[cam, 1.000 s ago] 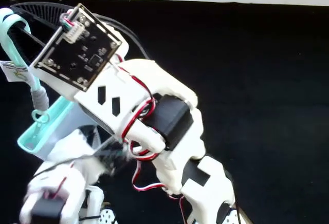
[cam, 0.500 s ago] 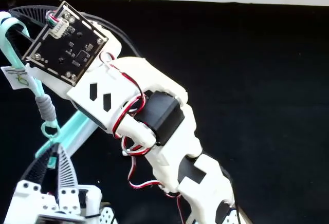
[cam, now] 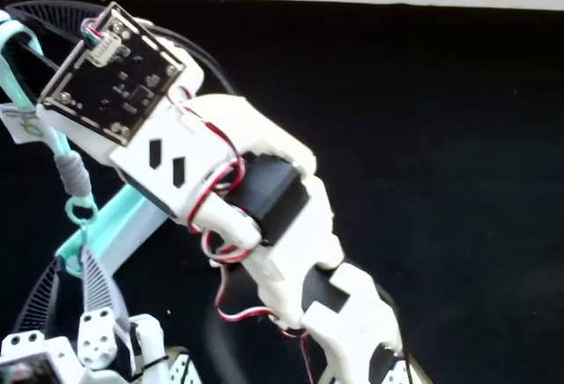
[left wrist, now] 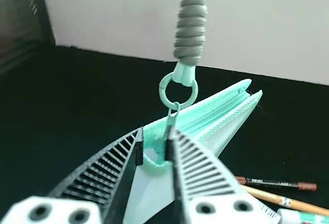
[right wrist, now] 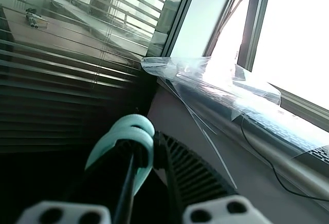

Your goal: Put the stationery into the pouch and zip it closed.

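Note:
The mint-green pouch (cam: 123, 217) hangs tilted above the black table, zipper side (left wrist: 216, 106) up. Its strap (left wrist: 189, 29), wrapped in grey cord, rises from a ring (left wrist: 162, 89) on the zipper pull. My right gripper (cam: 22, 36) at the far left is shut on the strap's green loop (right wrist: 126, 131) and holds it high. At the front left, my left gripper (cam: 77, 269) is opening around the pouch's lower end (left wrist: 153, 163), beside the zipper pull. A dark pen (left wrist: 272, 185) and a pencil (left wrist: 280, 200) lie on the table past the pouch.
The right arm's white body (cam: 282, 225) crosses the middle of the high view and hides the table under it. Black tabletop (cam: 458, 181) lies open on the right. A pale wall (left wrist: 267, 23) stands behind the table, and a window with blinds (right wrist: 77, 23) is beyond.
My left gripper has come up at the front left and is opening around the pouch's lower end. The pouch has turned from broadside to edge-on. The right gripper shifted slightly left with the strap.

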{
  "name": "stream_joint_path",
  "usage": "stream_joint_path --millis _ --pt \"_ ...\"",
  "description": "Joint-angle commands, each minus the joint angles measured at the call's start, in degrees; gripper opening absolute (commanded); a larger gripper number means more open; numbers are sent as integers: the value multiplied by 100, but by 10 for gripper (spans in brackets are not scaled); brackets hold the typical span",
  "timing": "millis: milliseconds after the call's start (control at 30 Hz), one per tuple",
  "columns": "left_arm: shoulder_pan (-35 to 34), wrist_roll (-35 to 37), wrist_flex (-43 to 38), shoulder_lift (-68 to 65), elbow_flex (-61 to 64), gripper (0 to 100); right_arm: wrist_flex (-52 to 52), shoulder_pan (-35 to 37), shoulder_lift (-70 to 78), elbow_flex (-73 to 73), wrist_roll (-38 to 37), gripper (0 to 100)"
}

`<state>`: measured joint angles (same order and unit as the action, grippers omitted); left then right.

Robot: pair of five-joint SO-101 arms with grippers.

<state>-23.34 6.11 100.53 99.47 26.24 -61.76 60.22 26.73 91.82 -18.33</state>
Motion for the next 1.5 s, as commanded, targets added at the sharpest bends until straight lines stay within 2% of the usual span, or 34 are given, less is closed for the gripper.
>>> stream_joint_path --millis 0,333,567,733,833,967,1467 --pt "-277 466 26 -312 -66 167 374 13 171 -4 62 6" --pt "-1191 492 -9 -356 -101 168 655 119 497 48 62 6" --pt "-1253 527 9 -365 -1156 164 655 -57 505 22 62 6" --pt "-1270 536 35 -365 -840 164 655 -136 497 48 62 6" --pt "-1657 536 35 -303 -532 164 655 -136 497 48 62 6" --pt "-2220 510 35 -303 -892 164 655 -136 497 48 62 6" --pt "-2255 501 44 -303 -391 164 637 -145 505 22 62 6"
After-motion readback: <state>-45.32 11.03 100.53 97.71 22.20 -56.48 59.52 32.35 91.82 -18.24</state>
